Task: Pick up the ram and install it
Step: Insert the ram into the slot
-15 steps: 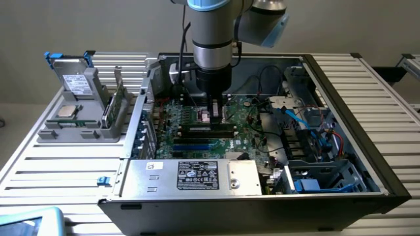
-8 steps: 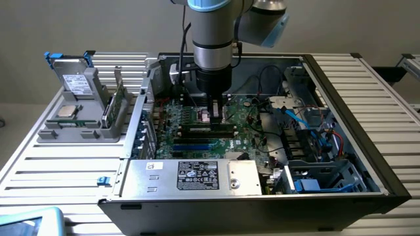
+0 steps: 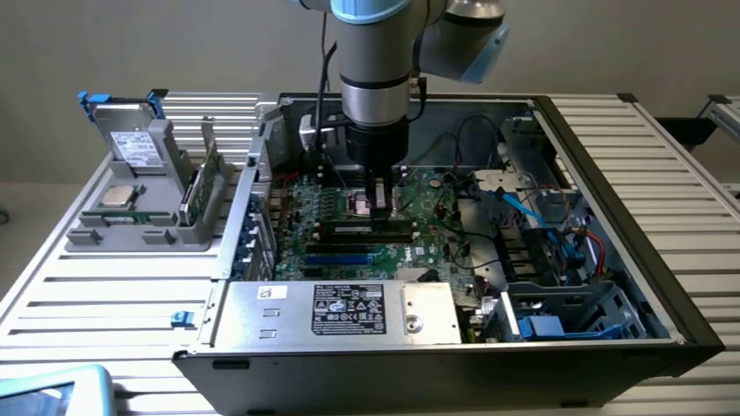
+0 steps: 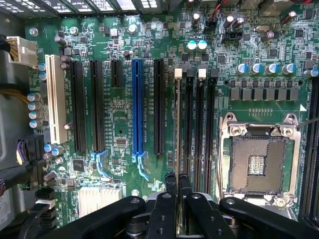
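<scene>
Exterior view: gripper (image 3: 379, 218) down inside the case (image 3: 463, 381) over the motherboard (image 3: 347, 253), insert step by the look; cables (image 3: 522, 208) lie off toward the exterior view's right. Wrist view: jaws nearly together, pinching the ram (image 4: 178, 129) edge-on partway along the black memory slots (image 4: 199, 129), away from the white latches (image 4: 178, 73). Seating needs a square, even push; bare CPU socket (image 4: 259, 162) sits near.

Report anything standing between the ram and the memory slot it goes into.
Nothing visible does. The gripper holds the ram edge-on directly along the memory slot, with no cable or part across it.
</scene>
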Robot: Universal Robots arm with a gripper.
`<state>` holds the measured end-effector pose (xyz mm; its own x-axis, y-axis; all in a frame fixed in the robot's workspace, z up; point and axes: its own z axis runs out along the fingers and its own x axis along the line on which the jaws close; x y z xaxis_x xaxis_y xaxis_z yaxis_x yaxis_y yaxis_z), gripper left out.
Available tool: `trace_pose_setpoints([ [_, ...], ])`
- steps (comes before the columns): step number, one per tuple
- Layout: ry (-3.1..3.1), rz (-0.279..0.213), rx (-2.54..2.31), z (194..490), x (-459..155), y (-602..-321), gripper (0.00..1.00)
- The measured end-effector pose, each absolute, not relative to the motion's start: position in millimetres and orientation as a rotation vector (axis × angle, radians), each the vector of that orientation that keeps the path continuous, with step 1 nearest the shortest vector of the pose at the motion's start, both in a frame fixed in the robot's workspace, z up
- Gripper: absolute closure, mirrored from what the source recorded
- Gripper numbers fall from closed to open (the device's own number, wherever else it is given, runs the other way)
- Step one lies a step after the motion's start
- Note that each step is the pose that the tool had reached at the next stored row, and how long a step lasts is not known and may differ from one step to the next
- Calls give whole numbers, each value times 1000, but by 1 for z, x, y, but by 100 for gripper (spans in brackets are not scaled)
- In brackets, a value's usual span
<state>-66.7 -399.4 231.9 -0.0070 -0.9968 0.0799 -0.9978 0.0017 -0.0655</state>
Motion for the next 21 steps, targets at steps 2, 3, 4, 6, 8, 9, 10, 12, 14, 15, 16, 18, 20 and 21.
trace_pose_setpoints([
  [2, -2216, 161, 2206, 231, -67, -399, 86],
  [3, -2216, 161, 2206, 231, -67, -399, 86],
  [4, -2216, 161, 2206, 231, -67, -398, 86],
  [6, -2216, 161, 2206, 230, -67, -398, 86],
  [8, -2216, 161, 2206, 230, -67, -398, 86],
  [9, -2216, 161, 2206, 230, -67, -398, 86],
  [10, -2216, 161, 2206, 229, -67, -398, 86],
  [12, -2216, 161, 2206, 229, -67, -398, 86],
  [14, -2216, 161, 2206, 229, -67, -398, 86],
  [15, -2216, 161, 2206, 229, -67, -398, 86],
  [16, -2216, 161, 2206, 229, -67, -398, 86],
  [18, -2216, 161, 2206, 229, -67, -398, 86],
  [20, -2216, 160, 2207, 231, -67, -399, 86],
  [21, -2217, 160, 2207, 231, -67, -399, 86],
])
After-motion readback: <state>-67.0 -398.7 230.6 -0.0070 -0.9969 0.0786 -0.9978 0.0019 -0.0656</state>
